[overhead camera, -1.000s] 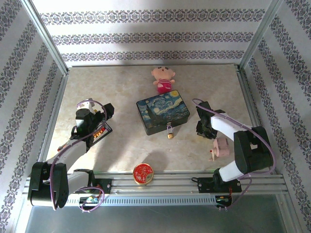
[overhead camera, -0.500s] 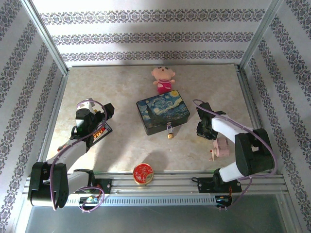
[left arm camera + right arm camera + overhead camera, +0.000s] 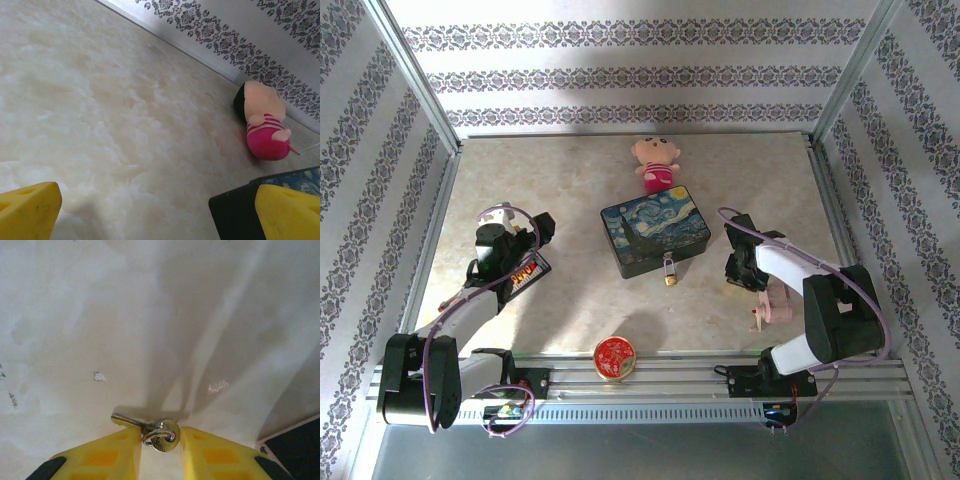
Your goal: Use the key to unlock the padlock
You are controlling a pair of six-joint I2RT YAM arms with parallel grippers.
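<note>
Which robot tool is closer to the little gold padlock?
Right. The right tool, gripping the key, sits just to the right of the padlock. The left tool is open and farther away on the padlock's left.

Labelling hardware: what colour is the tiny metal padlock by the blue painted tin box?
Padlock: brass-gold body, silvery shackle; best in top external view.

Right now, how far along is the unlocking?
Done: little; the padlock hangs untouched at the front of the box. In hand: right fingers pinch the key, low at the table. To do: carry it over, insert, turn. Left fingers are open, empty.
</note>
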